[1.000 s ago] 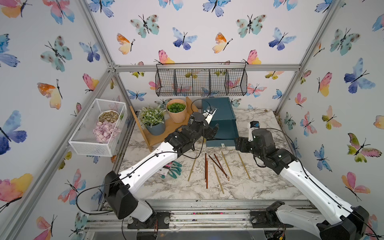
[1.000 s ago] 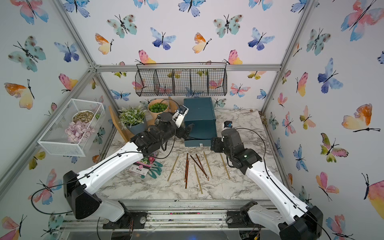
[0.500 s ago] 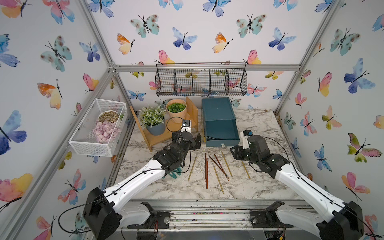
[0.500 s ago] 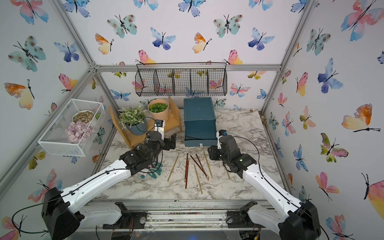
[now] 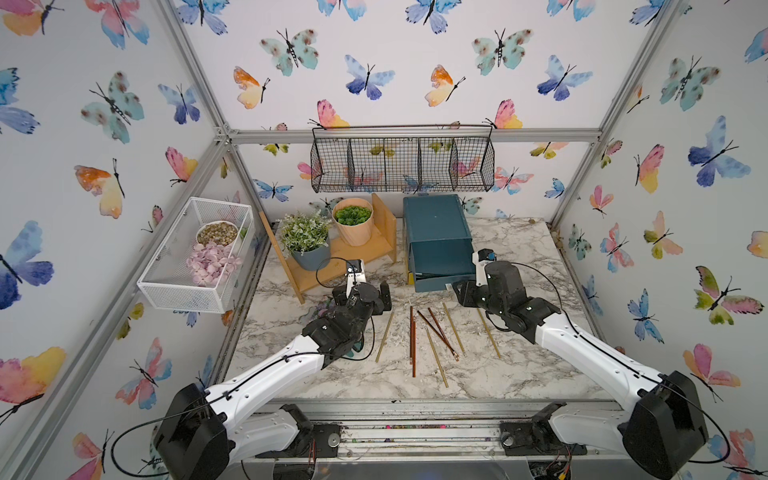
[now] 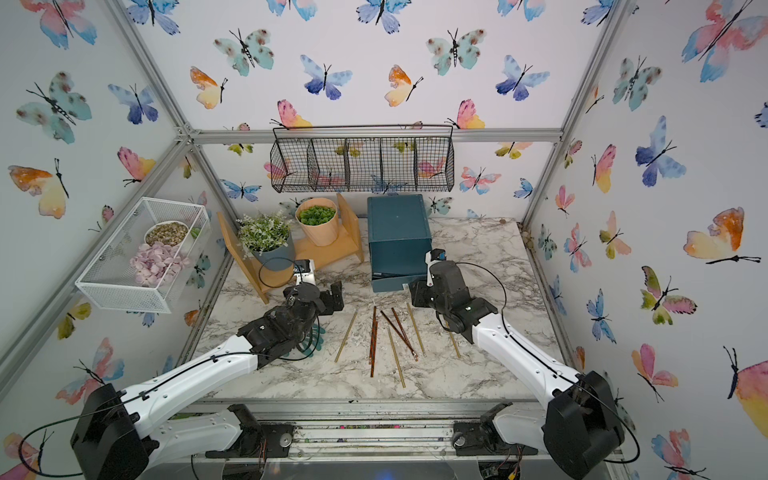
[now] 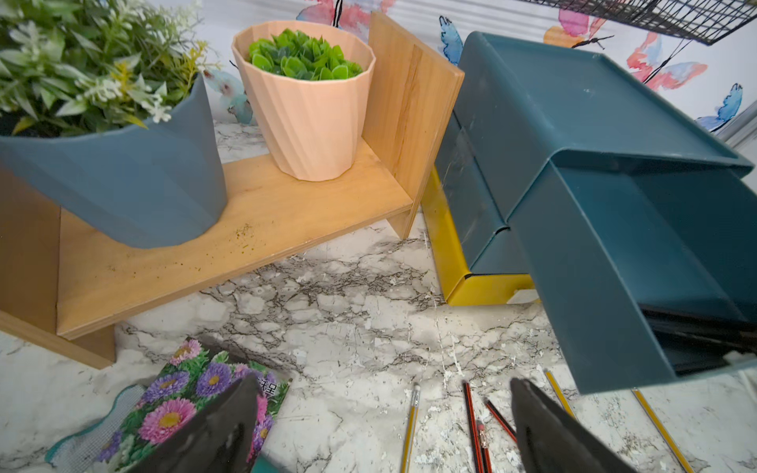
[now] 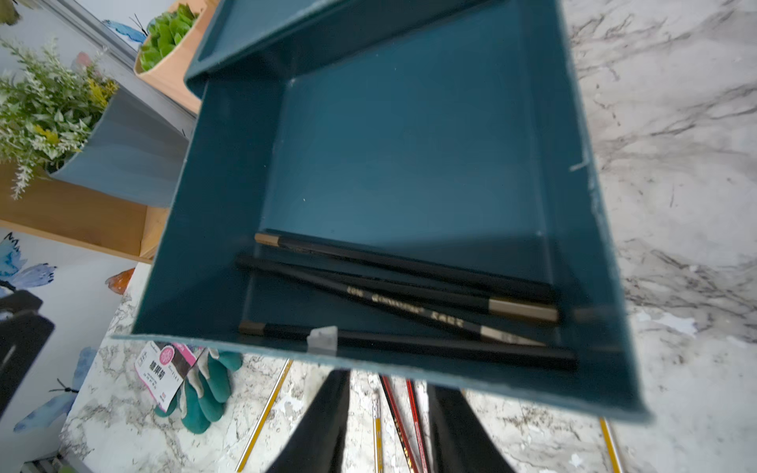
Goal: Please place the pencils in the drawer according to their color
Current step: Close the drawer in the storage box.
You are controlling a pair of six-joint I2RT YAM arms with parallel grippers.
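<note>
The dark-teal drawer chest (image 5: 436,224) stands at the back, its top drawer (image 8: 409,143) pulled out. Several black pencils (image 8: 409,266) lie inside it. Reddish-brown pencils (image 5: 412,345) and gold pencils (image 5: 384,336) lie loose on the marble in front. My right gripper (image 5: 459,291) sits just before the drawer's front edge, near the pale pull tab (image 8: 323,338). Its jaws (image 8: 389,381) are narrowly open with nothing between them. My left gripper (image 5: 365,297) hovers wide open and empty to the left of the pencils (image 7: 411,422).
A wooden shelf (image 5: 345,253) with two potted plants stands left of the chest. A black wire basket (image 5: 403,166) hangs on the back wall and a white mesh basket (image 5: 195,253) on the left wall. A seed packet (image 7: 184,393) and teal gloves (image 8: 205,385) lie under the left arm.
The left arm drew back from the chest toward the front left. The right gripper moved down to the drawer's front edge and narrowed its jaws. The drawer stayed pulled out.
</note>
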